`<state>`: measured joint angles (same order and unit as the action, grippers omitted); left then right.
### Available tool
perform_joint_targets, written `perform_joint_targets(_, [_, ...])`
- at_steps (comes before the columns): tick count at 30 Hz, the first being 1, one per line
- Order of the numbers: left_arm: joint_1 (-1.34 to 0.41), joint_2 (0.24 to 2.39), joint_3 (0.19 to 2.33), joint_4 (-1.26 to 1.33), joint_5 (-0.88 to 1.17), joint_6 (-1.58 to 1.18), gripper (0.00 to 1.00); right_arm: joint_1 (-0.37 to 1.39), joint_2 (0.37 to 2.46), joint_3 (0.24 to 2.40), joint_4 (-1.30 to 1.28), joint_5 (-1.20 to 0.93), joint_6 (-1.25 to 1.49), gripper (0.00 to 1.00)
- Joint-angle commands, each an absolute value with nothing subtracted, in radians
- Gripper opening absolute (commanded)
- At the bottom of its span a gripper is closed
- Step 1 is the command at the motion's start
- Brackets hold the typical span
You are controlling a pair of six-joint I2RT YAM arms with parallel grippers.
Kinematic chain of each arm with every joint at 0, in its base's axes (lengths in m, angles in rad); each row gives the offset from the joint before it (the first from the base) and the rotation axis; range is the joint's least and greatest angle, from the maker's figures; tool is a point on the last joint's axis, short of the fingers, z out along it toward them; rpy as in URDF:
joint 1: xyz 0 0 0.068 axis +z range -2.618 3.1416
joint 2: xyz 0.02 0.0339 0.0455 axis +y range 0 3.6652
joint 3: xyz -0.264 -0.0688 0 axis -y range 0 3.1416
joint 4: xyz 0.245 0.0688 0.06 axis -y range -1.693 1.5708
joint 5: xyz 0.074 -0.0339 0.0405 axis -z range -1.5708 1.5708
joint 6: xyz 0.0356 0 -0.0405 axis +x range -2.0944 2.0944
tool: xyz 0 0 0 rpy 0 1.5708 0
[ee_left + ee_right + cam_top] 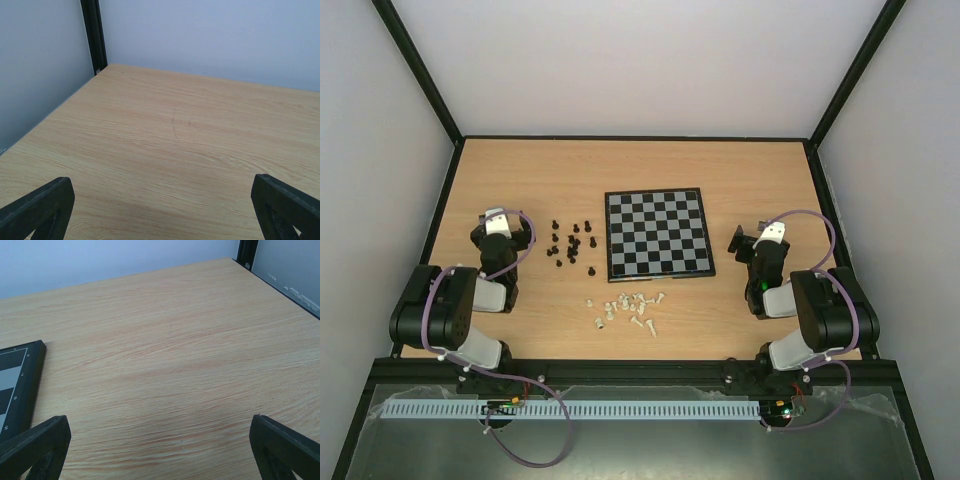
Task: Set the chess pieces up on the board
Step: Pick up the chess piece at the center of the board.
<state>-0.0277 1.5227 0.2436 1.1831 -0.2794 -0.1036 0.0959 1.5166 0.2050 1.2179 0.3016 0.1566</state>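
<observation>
Black-and-grey chequered board (pixel 658 234), thin black border

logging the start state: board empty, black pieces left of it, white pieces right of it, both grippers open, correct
Not quite. The white pieces lie just off the near edge of the board, not right of it; the top view shows this. The rest holds: board empty, black pieces left of it, left gripper and right gripper open.

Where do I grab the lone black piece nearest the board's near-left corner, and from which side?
Grip the black piece around its body from straight above with the left gripper, whose fingers are open. It seems to sit apart from its neighbours, leaving room either side. Its type is unclear.
</observation>
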Motion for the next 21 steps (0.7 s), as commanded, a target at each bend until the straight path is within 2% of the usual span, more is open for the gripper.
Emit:
perform_joint_targets(1, [-0.029, 1.520, 0.243, 1.237, -0.270, -0.100, 1.00, 0.091, 1.519, 0.221, 1.259, 0.311, 0.147, 0.99])
perform_joint_targets(18, [-0.029, 1.519, 0.242, 1.239, -0.270, -0.100, 0.99, 0.091, 1.518, 0.220, 1.261, 0.311, 0.147, 0.99])
perform_joint_targets(21, [-0.042, 1.489, 0.279, 1.152, -0.231, -0.066, 1.00, 0.090, 1.515, 0.216, 1.264, 0.312, 0.147, 0.99])
